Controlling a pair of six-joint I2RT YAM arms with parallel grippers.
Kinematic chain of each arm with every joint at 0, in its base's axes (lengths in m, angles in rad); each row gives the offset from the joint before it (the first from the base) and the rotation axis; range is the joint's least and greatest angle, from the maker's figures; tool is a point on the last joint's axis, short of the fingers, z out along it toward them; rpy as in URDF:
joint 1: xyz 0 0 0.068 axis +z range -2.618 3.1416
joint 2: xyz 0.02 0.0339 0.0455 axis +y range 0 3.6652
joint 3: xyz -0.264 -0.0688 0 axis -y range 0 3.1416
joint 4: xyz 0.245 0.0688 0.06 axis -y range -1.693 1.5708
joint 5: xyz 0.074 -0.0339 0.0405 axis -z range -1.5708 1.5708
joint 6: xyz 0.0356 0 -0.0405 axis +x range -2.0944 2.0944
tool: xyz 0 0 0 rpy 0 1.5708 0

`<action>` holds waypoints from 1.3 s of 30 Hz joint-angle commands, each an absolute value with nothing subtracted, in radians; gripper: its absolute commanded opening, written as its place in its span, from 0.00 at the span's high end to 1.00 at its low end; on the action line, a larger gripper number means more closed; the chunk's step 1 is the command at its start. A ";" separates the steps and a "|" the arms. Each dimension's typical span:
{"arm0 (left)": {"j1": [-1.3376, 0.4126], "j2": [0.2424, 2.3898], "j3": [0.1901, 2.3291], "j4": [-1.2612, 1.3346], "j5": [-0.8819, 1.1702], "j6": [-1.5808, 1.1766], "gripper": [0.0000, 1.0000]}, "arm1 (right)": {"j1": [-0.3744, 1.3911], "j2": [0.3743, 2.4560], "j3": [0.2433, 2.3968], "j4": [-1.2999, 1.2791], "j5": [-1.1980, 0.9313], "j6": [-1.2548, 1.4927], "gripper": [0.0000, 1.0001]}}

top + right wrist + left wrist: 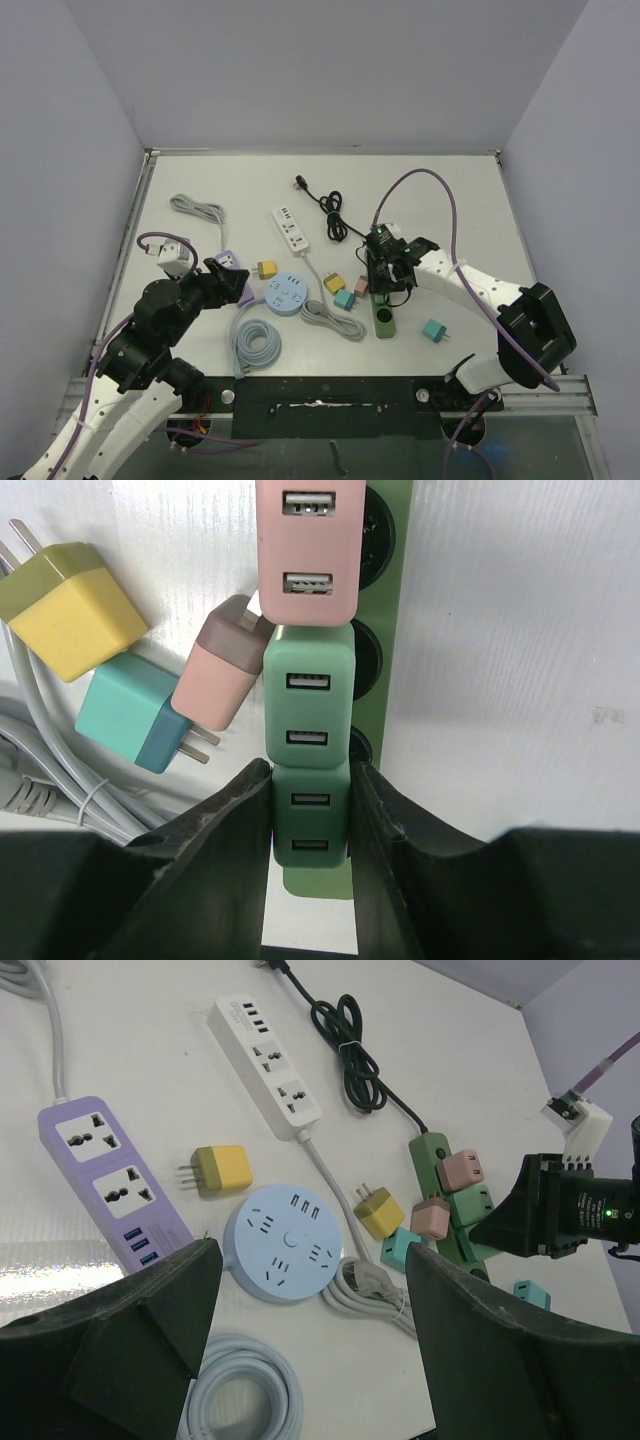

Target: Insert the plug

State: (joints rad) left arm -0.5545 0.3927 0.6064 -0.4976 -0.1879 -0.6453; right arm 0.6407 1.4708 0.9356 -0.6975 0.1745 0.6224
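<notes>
Gripping the dark green plug (311,825) by its flat sides, your right fingers (232,825) are holding a light, rigid, smooth cube, possibly seated already in the green strip (388,610), right of centre toward the near edge of the worktop (460,200); your left fingers (130,1310) are hanging wide apart.

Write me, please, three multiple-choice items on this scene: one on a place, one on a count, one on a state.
1. The round blue power strip lies:
A) between the purple power strip and the green power strip
B) at the far edge
C) right of both

2. Chargers in a row on the green power strip:
A) one
B) three
C) five

3. The right gripper is:
A) wide open, holding nothing
B) shut and empty
C) shut on the dark green charger

Answers:
1 A, the left wrist view shows it between them.
2 B, three stand in line.
3 C, its fingers press both sides.
</notes>
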 commanded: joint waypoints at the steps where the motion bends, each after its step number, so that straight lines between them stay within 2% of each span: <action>1: -0.554 0.389 0.614 -0.468 -0.204 -0.638 0.27 | 0.661 1.549 0.854 -0.649 0.198 0.652 1.00; 3: -0.554 0.391 0.614 -0.468 -0.203 -0.638 0.27 | 0.664 1.513 0.897 -0.698 0.230 0.655 0.98; 8: -0.554 0.388 0.615 -0.469 -0.204 -0.640 0.27 | 0.665 1.461 0.989 -0.790 0.257 0.650 0.72; 15: -0.552 0.385 0.614 -0.467 -0.203 -0.640 0.27 | 0.670 1.479 1.042 -0.855 0.219 0.666 0.65; 21: -0.554 0.382 0.615 -0.468 -0.203 -0.641 0.27 | 0.677 1.504 1.045 -0.869 0.221 0.679 0.53; 23: -0.553 0.382 0.614 -0.469 -0.203 -0.641 0.27 | 0.677 1.501 1.042 -0.859 0.218 0.675 0.56; 29: -0.554 0.382 0.614 -0.468 -0.204 -0.640 0.27 | 0.676 1.516 1.027 -0.847 0.184 0.667 0.85; 31: -0.554 0.382 0.614 -0.469 -0.204 -0.640 0.27 | 0.667 1.524 0.989 -0.820 0.149 0.657 0.98; 39: -0.554 0.379 0.614 -0.469 -0.206 -0.640 0.27 | 0.639 1.560 0.763 -0.624 0.063 0.649 1.00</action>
